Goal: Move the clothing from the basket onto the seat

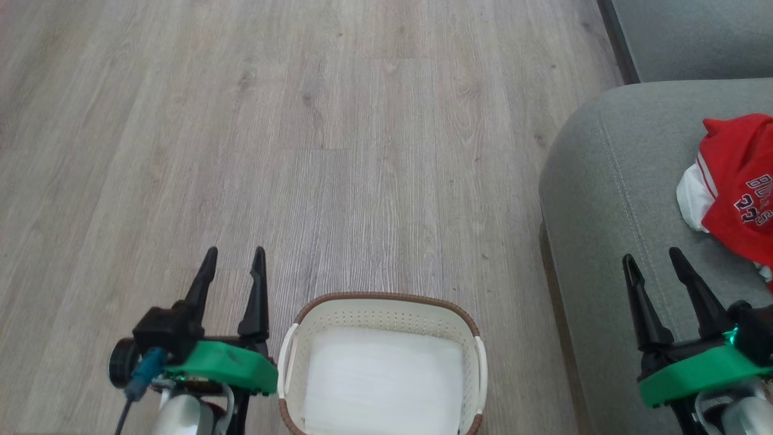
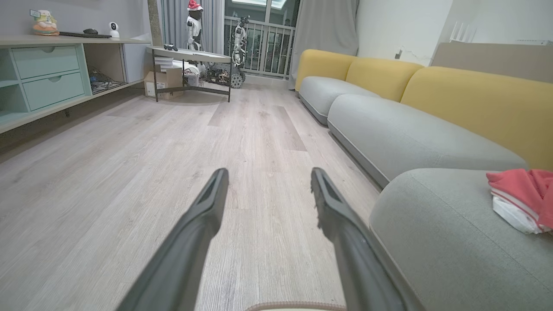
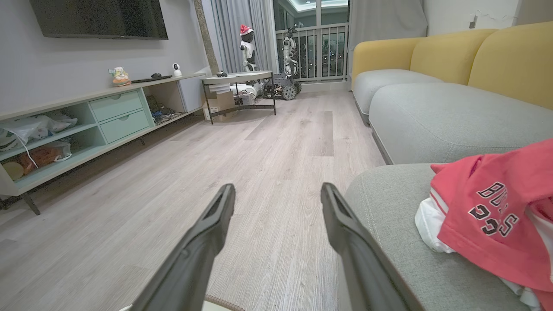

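Grey wood-grain floor is stretching away from the robot, and the basket is standing on it between the two grippers. It is showing a bare white bottom, though its near end is being cut off by the frame. The clothing is lying in a red heap on the seat, lettering up, with white fabric poking out beneath. Whether the shorts are sitting in that heap I cannot tell. Judging by this, the transfer is looking done or nearly so.

The left gripper is hovering over the floor just beside the basket, fingers apart and holding nothing. The right gripper is hanging over the seat's front, likewise spread and empty, near the heap but not touching it.

Beyond, yellow backrests are lining the sofa, while a shelf unit with green drawers and a small table are standing across the room.
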